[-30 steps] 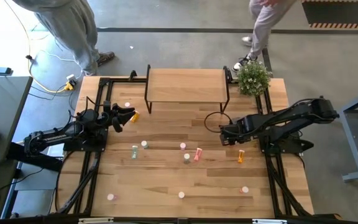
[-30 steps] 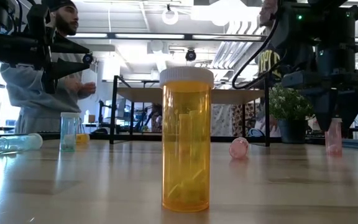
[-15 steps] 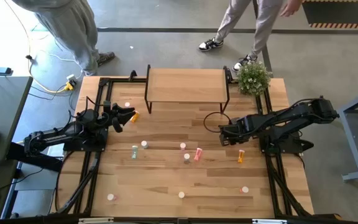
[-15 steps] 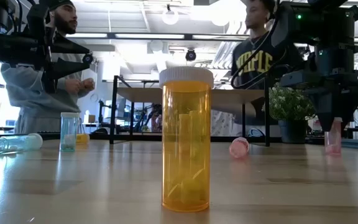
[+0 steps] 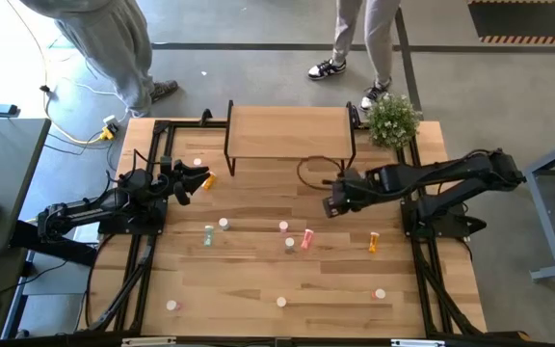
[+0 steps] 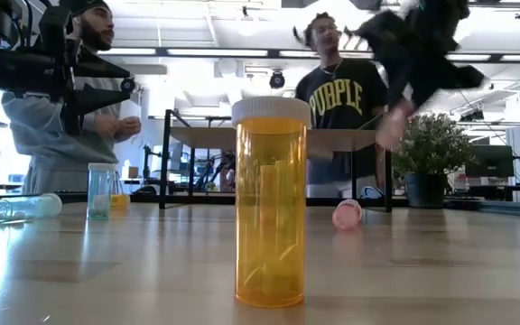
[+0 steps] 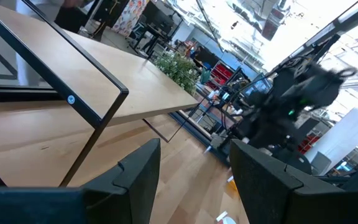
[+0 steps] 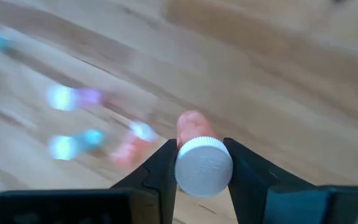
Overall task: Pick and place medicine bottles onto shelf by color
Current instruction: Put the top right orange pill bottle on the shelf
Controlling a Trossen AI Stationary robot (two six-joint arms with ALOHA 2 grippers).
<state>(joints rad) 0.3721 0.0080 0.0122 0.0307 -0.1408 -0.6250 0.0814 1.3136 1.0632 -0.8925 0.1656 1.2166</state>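
Pink bottle (image 8: 199,155) in the right gripper (image 8: 202,171) shows in the right wrist and low views.

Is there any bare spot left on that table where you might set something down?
Yes: the shelf top is bare, and so is most of the tabletop between the near edge and the bottle cluster. The middle is crowded with bottles, and the right gripper, holding a pink bottle, hangs over it.

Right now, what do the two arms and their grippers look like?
Both arms are dark, near-black jointed links on black frame bases. The left arm ends in a left gripper with two broad, flat, dark fingers. The right arm trails a thin black cable looping over the table; its right gripper has the same dark angular fingers. No markings are legible.
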